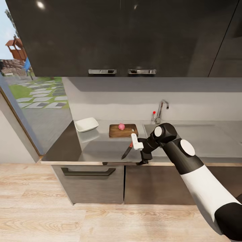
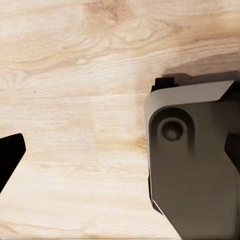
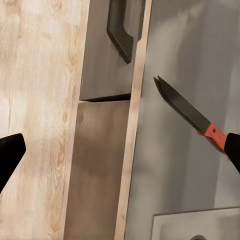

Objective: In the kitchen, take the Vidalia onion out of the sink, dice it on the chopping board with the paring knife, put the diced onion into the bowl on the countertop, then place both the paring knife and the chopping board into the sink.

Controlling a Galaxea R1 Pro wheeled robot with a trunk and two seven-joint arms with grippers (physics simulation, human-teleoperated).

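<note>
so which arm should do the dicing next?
Right. Its tool hangs at the paring knife on the countertop, near the chopping board with the onion. The left wrist camera faces floor.

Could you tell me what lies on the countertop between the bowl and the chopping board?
Nothing: in the head view, only bare countertop separates the bowl from the chopping board.

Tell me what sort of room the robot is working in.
A home kitchen, by the look of it: a grey countertop over dark cabinets, a sink with a chrome tap, and a chopping board with an onion on it beside a white bowl.
</note>
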